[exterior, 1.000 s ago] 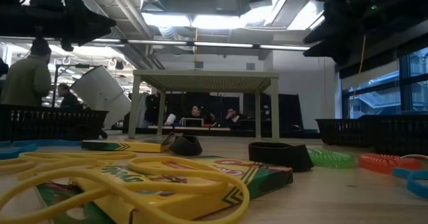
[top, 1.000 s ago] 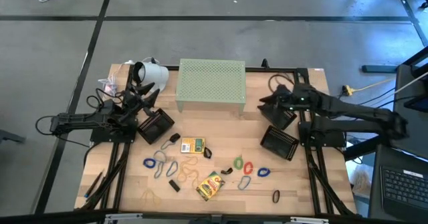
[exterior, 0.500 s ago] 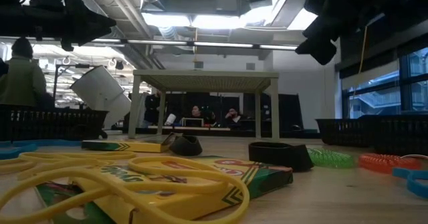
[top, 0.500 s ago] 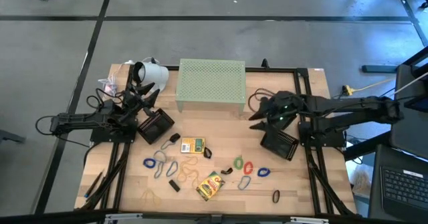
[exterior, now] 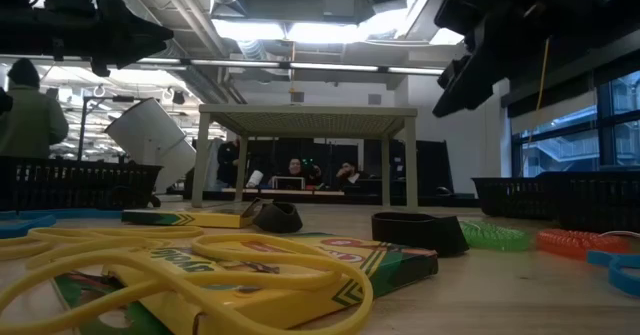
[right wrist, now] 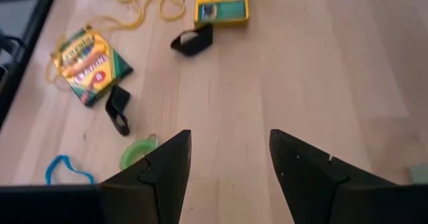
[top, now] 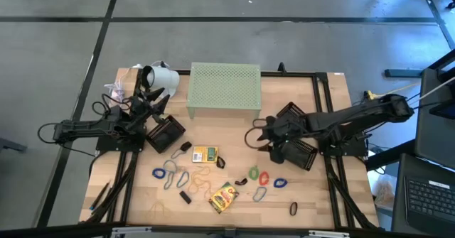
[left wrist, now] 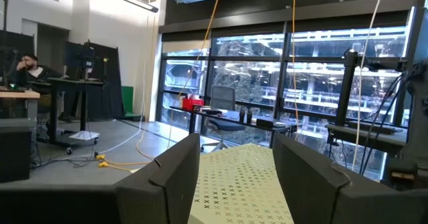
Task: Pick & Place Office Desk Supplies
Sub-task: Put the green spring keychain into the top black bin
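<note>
Right pincer (top: 250, 136): fingers spread, empty, hovering above bare wooden bench (top: 234, 135), front of pale green perforated stand (top: 224, 87). Left pincer (top: 158, 99): fingers apart, empty, behind black mesh tray (top: 165, 133). Loose supplies on bench front: yellow-green crayon box (right wrist: 89, 63), green clip ring (right wrist: 137, 151), blue clip ring (right wrist: 67, 170), tan rubber bands (right wrist: 150, 1).

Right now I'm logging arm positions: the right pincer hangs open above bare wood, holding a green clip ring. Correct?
Not quite. In the right wrist view the right pincer hangs open above bare wood but holds nothing; the green clip ring lies on the wooden table.
</note>
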Robot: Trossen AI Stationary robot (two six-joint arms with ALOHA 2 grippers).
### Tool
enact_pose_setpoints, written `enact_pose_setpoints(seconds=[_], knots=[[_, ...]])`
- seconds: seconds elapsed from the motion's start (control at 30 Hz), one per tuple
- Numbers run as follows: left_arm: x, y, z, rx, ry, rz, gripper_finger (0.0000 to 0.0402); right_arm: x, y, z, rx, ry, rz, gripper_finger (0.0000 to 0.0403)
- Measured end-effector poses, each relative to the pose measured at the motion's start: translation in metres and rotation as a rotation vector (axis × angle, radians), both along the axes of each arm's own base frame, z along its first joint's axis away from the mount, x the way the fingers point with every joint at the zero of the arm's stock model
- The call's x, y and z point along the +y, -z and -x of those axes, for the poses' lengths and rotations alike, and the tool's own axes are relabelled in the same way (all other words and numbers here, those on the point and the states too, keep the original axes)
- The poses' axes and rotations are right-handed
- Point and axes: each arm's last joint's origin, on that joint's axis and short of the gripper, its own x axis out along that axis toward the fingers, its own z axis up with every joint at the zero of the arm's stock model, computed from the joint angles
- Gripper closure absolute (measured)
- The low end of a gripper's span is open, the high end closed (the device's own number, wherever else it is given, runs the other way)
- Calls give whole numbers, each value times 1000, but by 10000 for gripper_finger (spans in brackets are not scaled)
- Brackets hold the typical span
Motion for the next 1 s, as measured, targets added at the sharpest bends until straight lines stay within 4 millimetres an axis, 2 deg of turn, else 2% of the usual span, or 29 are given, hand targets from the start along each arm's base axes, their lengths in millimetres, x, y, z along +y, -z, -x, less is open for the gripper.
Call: enact_pose_setpoints(seconds=[0.23, 0.63, 1.0], knots=[[0, 0, 0, -1, 0, 0, 216, 19, 15, -14, 47, 23, -47, 197], [0, 0, 0, 0, 0, 0, 216, 46, 29, -43, 89, -62, -20, 197], [0, 0, 0, -1, 0, 0, 216, 59, 45, -41, 197, -80, -52, 197]])
